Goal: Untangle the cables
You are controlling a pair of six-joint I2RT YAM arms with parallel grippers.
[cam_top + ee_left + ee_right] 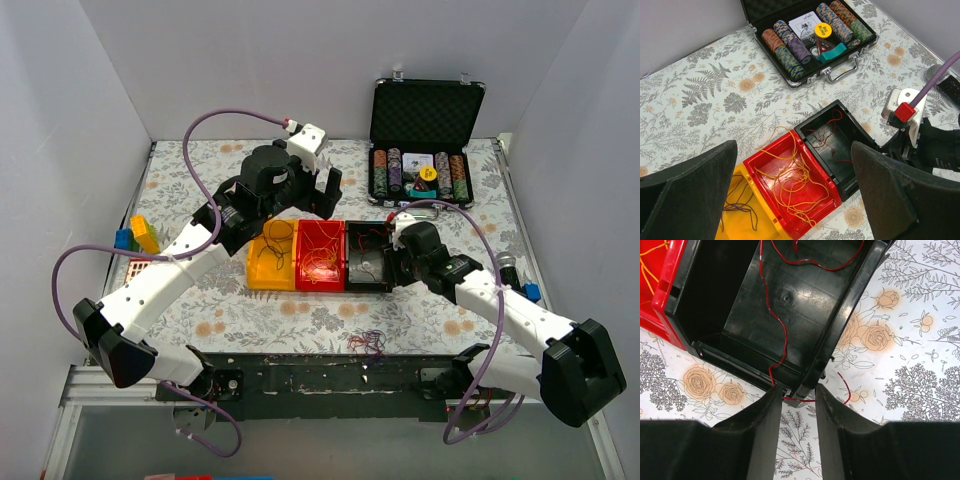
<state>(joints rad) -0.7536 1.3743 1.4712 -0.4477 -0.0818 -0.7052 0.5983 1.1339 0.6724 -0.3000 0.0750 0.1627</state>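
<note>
1. The cables are lying sorted by colour in three bins standing side by side in a left-to-right row mid-counter. The dark purple strands point(740, 207) are in the yellow bin point(765, 225), the yellow strands point(790, 185) are in the red bin point(822, 172), and the red ones are in the black bin point(850, 305).
2. One red strand point(785, 340) is running lengthwise from the far part of the black bin toward its near wall. It is climbing over the lip at the corner, and its free end is curling on the cloth just beside that corner.
3. The right tool point(796, 395) is sitting low at that corner. Its fingers are half drawn together with a gap showing, and the strand is crossing the gap unpinched.
4. The left tool point(794, 145) is hanging above the bins, spread wide and holding nothing.
5. A small loose tangle point(368, 342) is lying near the counter's near edge, well apart from the bins.
6. A floral cloth point(300, 310) is covering the counter, and white walls point(60, 120) are enclosing it. An open case point(425, 100) of poker chips is standing at the far right, and coloured blocks point(143, 233) are sitting at the left.
</note>
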